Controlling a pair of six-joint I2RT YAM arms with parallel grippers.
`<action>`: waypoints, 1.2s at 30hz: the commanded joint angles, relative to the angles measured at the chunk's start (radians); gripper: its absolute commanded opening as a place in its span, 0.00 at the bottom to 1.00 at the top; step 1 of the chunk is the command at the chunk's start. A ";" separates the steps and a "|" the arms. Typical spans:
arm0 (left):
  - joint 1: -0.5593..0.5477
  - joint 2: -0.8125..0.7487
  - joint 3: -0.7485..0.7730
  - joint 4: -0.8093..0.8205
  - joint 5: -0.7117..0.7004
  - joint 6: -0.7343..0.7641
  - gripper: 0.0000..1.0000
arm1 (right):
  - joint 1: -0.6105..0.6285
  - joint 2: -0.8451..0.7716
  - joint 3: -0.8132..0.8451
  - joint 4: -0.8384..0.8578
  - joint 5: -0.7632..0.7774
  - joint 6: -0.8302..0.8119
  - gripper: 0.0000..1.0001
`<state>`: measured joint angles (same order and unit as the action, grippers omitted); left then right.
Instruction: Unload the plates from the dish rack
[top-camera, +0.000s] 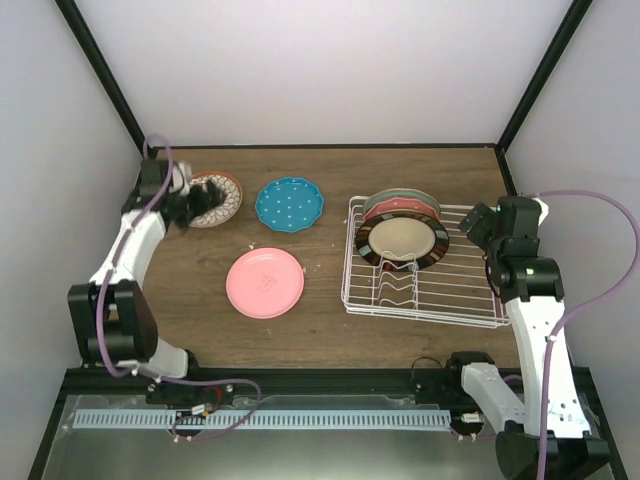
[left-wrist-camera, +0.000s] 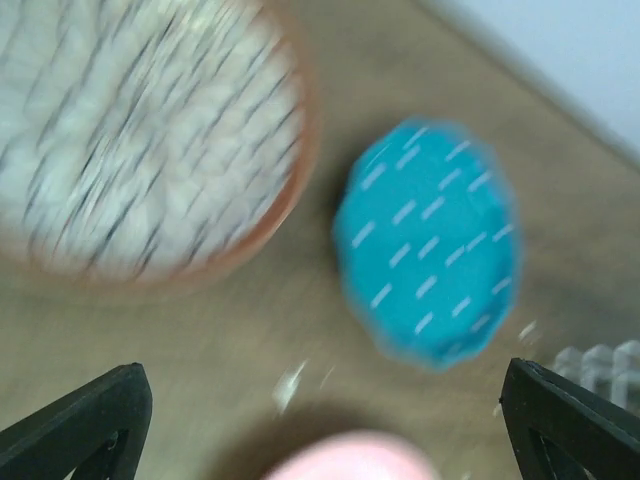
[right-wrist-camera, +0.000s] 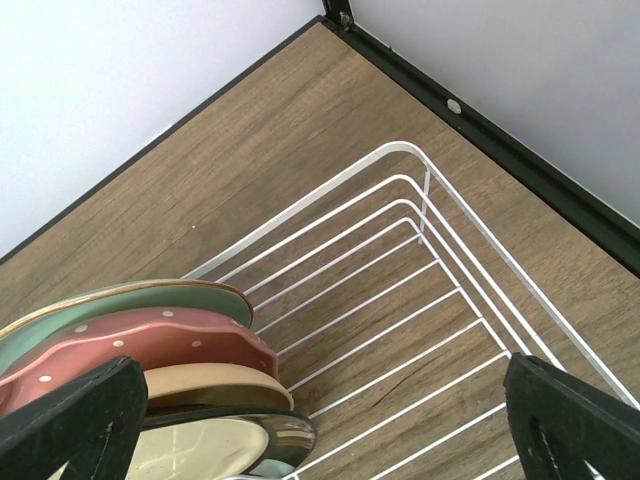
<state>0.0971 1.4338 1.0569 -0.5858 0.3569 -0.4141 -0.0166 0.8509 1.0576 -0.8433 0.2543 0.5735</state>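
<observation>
Three plates lie flat on the table: the brown-rimmed petal-patterned one (top-camera: 218, 198), the teal dotted one (top-camera: 289, 204) and the plain pink one (top-camera: 265, 282). The white wire dish rack (top-camera: 470, 290) holds four upright plates: the cream dark-rimmed (top-camera: 402, 240), the plain tan, the red-pink dotted (top-camera: 398, 208) and the pale green (top-camera: 400, 196). My left gripper (top-camera: 195, 205) hovers at the petal plate (left-wrist-camera: 140, 140), open and empty; its view is blurred and shows the teal plate (left-wrist-camera: 430, 245). My right gripper (top-camera: 478, 225) is open and empty, right of the racked plates (right-wrist-camera: 140, 345), above the rack wires (right-wrist-camera: 420, 300).
The rack's near half has bare looped tines (top-camera: 395, 290). The black frame edge (right-wrist-camera: 500, 135) and pale walls close the table at the back and right. A purple cable (top-camera: 600, 200) loops off the right arm.
</observation>
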 joint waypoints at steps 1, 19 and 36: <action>-0.117 0.150 0.323 0.189 0.093 0.117 0.97 | -0.005 0.013 0.015 0.037 -0.003 0.005 1.00; -0.766 0.484 0.732 0.118 0.404 0.933 0.92 | -0.005 -0.031 0.030 0.020 0.021 -0.017 1.00; -0.893 0.631 0.811 0.171 0.153 1.083 0.72 | -0.005 -0.028 0.060 0.020 0.022 -0.024 1.00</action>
<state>-0.7837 2.0472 1.8217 -0.4561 0.5636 0.6235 -0.0166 0.8330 1.0687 -0.8150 0.2546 0.5575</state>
